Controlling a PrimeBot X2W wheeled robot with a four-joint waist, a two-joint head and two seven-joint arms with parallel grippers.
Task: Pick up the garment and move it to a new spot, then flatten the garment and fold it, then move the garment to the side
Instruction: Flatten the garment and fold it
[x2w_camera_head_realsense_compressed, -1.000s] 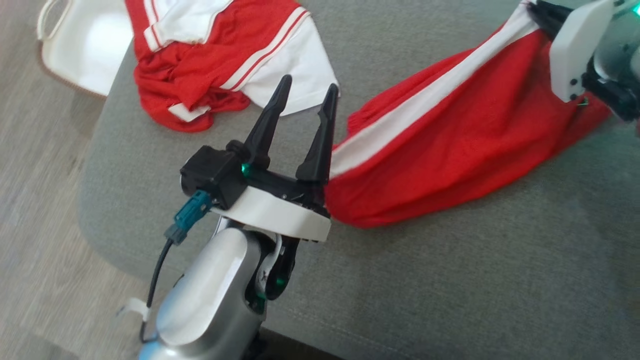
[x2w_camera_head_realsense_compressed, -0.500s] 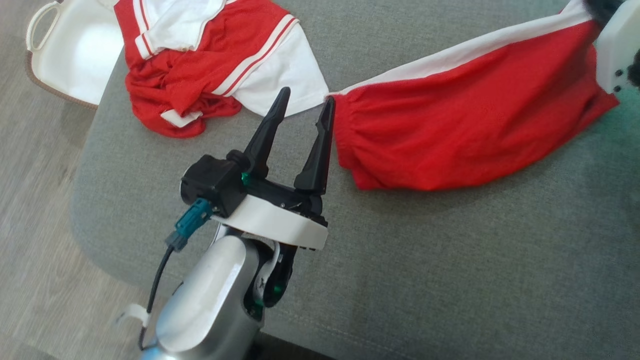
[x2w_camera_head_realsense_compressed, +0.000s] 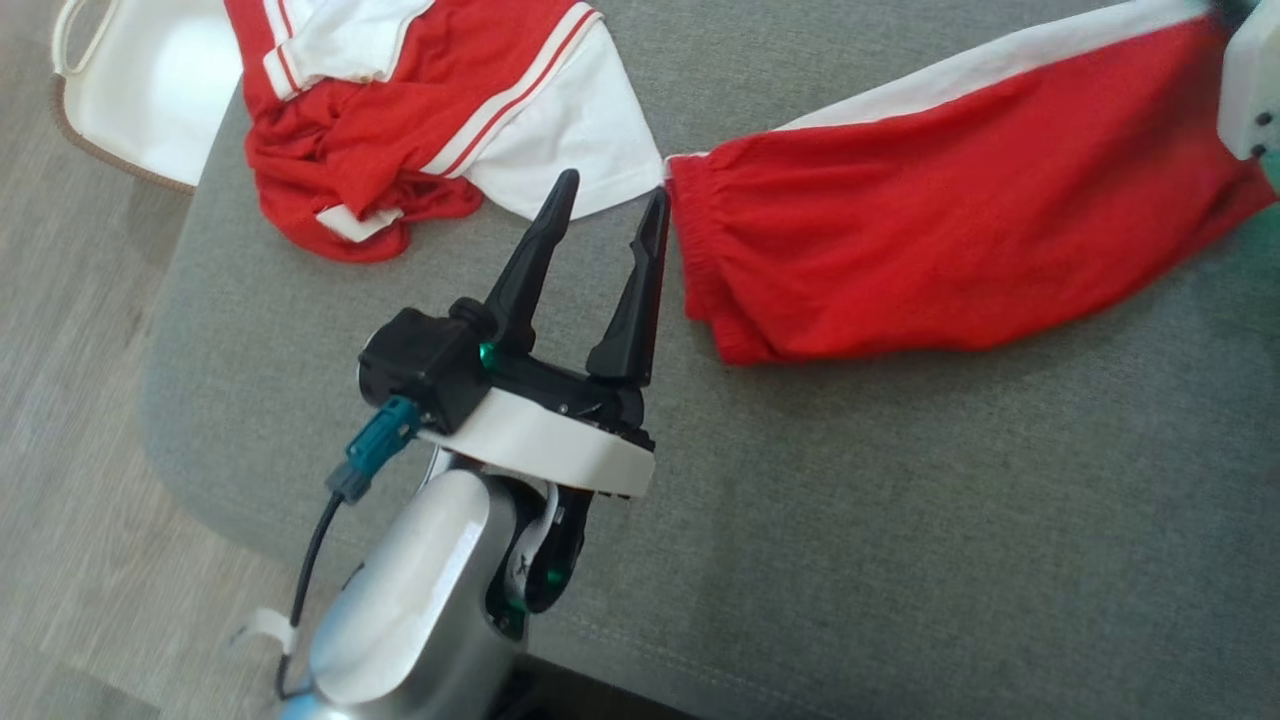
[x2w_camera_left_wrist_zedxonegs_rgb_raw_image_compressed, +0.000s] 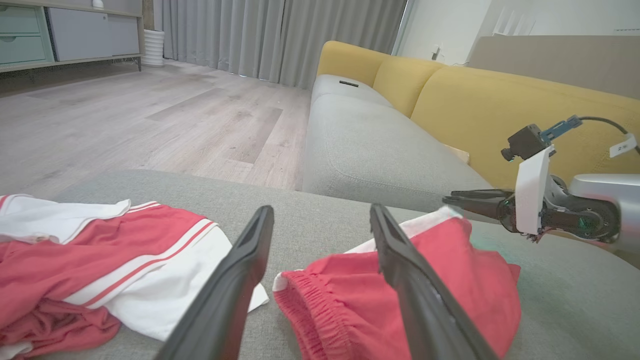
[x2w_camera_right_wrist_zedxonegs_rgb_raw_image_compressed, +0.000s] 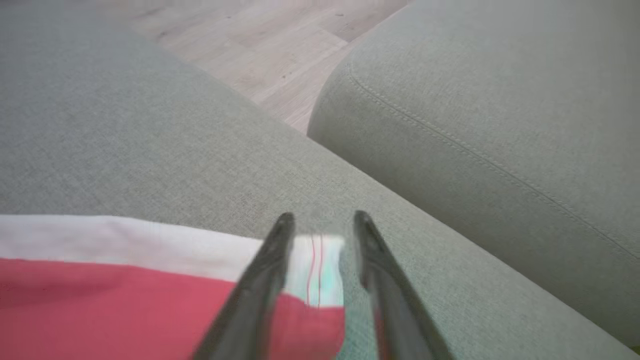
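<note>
Crowding the left end of the grey cushion (x2w_camera_head_realsense_compressed: 900, 520), a jersey (x2w_camera_head_realsense_compressed: 400, 120) lies crumpled beside a white basket (x2w_camera_head_realsense_compressed: 150, 110) (neither looks in play). The left end effector (x2w_camera_head_realsense_compressed: 612, 190) hovers spread wide just beside the waistband of the red shorts (x2w_camera_head_realsense_compressed: 950, 230), probably to pin it. The shorts lie stretched rightward for flattening. At their far corner the right end effector (x2w_camera_right_wrist_zedxonegs_rgb_raw_image_compressed: 324, 216) stands narrowly parted, the hem loose between its fingers.
</note>
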